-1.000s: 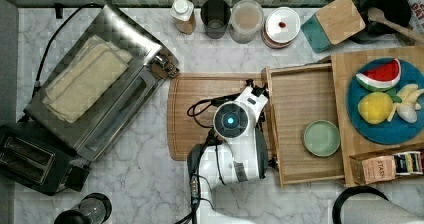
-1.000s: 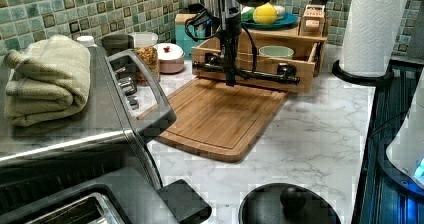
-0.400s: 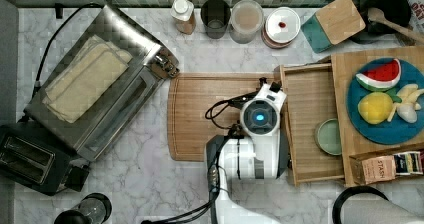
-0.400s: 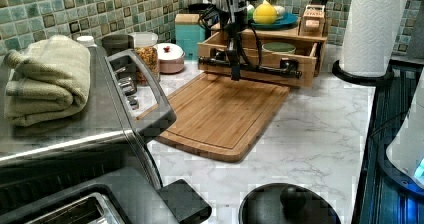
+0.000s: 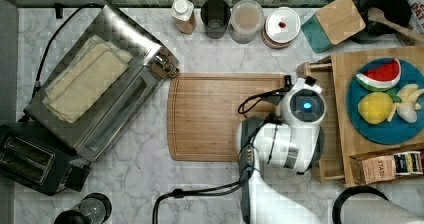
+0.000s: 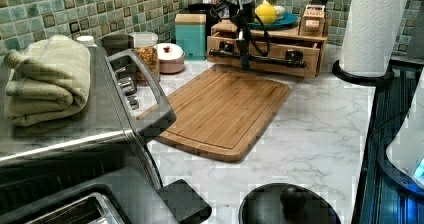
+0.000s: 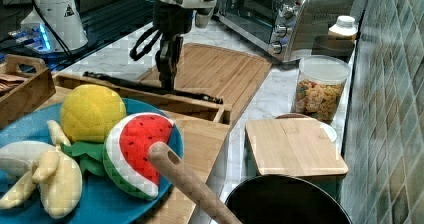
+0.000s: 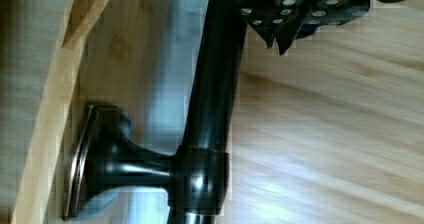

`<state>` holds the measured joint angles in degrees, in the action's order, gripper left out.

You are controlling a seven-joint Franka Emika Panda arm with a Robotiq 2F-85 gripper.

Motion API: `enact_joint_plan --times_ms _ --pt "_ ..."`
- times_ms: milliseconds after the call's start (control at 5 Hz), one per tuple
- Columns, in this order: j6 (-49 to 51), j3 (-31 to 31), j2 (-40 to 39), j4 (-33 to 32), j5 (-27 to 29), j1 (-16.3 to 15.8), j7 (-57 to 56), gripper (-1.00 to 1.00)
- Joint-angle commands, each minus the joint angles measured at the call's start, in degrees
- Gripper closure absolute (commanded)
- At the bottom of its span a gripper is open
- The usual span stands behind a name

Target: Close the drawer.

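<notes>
The pincer [image 6: 244, 64], shut beside the black handle [image 6: 270, 60], stands just before the drawer [image 6: 265, 50], about half pushed into its wooden box.

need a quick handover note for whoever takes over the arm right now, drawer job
Gripper: down at the drawer's black handle, near the middle of the bar; the fingers are shut, not clamped on it.
Drawer: in the wooden stand under the fruit plate, its front still standing out from the stand in the left view. The cutting board lies just in front.
Done: drawer pushed about halfway in.
Left: finish the push, then back the arm off.
</notes>
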<state>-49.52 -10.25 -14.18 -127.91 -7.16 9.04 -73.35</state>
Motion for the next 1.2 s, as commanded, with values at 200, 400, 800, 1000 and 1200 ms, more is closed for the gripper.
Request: enact_joint_plan --times_ms 200,400,800,1000,1200 --pt "-0.4 -9.2 -4.7 14.6 1.2 10.3 -3.7 1.0" --pt "-0.4 -8.6 -4.7 14.6 0.9 10.9 -3.5 1.0" --pt "-0.4 -8.5 -4.7 14.6 0.9 11.0 -3.5 1.0" --pt "-0.4 -8.6 -4.7 14.6 0.9 10.9 -3.5 1.0" --pt "-0.5 -10.6 -4.9 14.6 2.0 9.0 -4.2 1.0"
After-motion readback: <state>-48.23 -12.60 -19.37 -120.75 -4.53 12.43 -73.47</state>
